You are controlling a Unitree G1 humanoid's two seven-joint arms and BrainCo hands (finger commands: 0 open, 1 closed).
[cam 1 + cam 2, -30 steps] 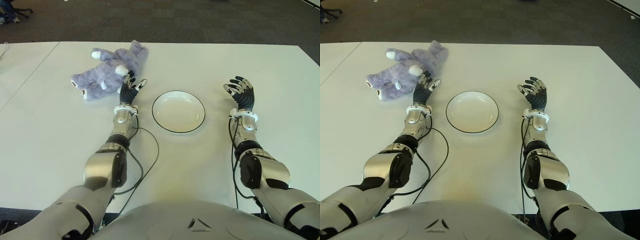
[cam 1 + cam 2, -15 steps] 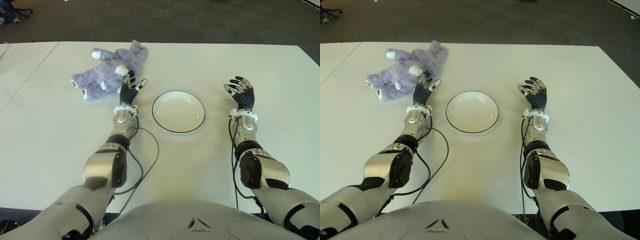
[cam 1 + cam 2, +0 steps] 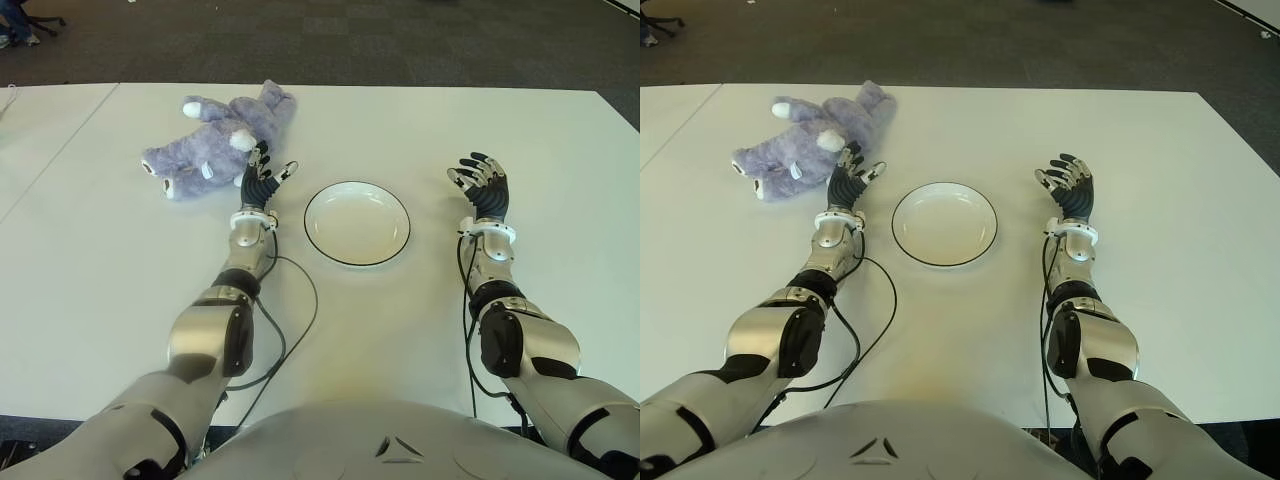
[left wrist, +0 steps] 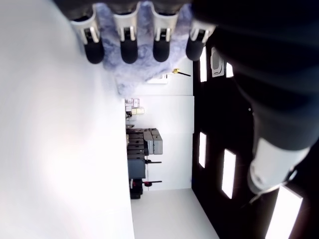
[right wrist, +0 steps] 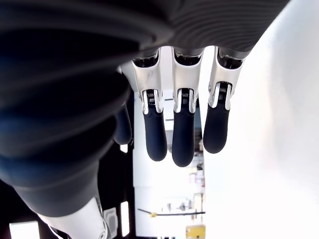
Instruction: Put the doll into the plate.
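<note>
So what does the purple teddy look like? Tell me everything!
The doll is a fluffy lilac plush with white patches on its paws and feet. It lies flopped on its side on the white table, on the robot's far left, outside the plate. The left robot hand, fingers spread, is right at its near edge; whether they touch is unclear. Nothing holds it.

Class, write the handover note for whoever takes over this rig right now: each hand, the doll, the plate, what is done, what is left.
Left hand: open, holding nothing, fingertips right at the doll, which lies on the table on the robot's left.
Right hand: open, idle, to the right of the plate.
Plate: nothing in it, between the two hands.
Done: left hand has reached the doll.
Left: grasp the doll, carry it over, set it in the plate.
</note>
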